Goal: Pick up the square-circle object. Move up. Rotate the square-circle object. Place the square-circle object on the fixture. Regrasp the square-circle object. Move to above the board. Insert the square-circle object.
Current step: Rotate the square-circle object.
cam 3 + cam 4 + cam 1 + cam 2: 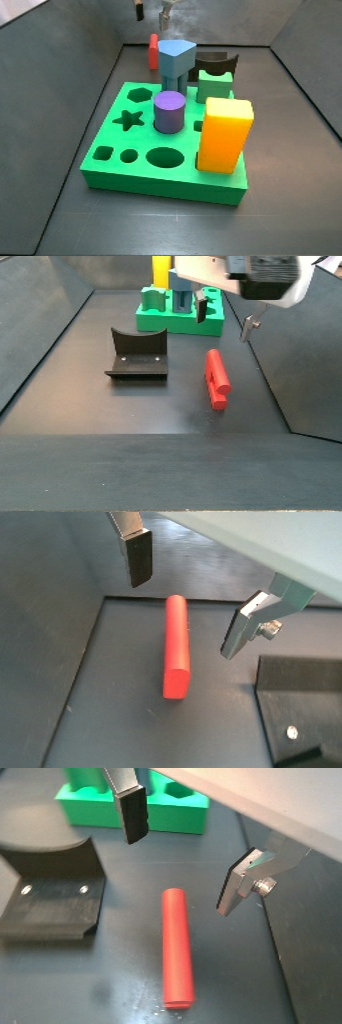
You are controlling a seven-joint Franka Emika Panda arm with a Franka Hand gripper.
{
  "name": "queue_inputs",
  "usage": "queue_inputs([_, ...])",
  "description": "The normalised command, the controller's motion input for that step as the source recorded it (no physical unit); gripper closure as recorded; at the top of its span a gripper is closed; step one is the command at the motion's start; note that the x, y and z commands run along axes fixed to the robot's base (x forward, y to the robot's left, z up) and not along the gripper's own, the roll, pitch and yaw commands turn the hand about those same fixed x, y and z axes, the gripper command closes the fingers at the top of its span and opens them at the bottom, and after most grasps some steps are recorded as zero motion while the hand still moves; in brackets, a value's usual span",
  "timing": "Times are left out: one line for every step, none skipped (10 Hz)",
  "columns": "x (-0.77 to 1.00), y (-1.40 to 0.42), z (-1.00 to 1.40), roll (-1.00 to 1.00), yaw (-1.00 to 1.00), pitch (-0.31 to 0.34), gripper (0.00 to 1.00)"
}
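The square-circle object is a slim red block lying flat on the dark floor, seen in both wrist views and in a side view. My gripper hovers above one end of it, open, with nothing between the fingers. The object lies along the gap, below the jaws and apart from them. The fixture stands beside the object, a dark notched block. The board is a bright green slab with cut-out holes. Behind it only a bit of the red object shows.
On the board stand a yellow block, a purple cylinder and a blue-grey peg. Grey walls close in the floor on both sides. The arm's white body hangs over the far right.
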Motion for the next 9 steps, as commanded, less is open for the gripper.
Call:
queue_inputs([0.03, 0.0, -0.01, 0.0, 1.0, -0.017, 0.0])
queue_inputs([0.03, 0.0, -0.01, 0.0, 1.0, -0.018, 0.0])
queue_inputs([0.03, 0.0, -0.01, 0.0, 1.0, -0.02, 0.0])
queue_inputs([0.03, 0.0, -0.01, 0.0, 1.0, -0.023, 0.0])
queue_inputs([0.03, 0.0, -0.01, 0.0, 1.0, -0.026, 0.0])
queue_inputs([0.03, 0.0, -0.01, 0.0, 1.0, -0.032, 0.0])
queue_inputs([0.03, 0.0, -0.01, 0.0, 1.0, -0.041, 0.0])
queue_inputs([0.03, 0.0, -0.01, 0.0, 1.0, -0.047, 0.0])
queue_inputs([0.03, 0.0, -0.01, 0.0, 0.68, -0.048, 0.0])
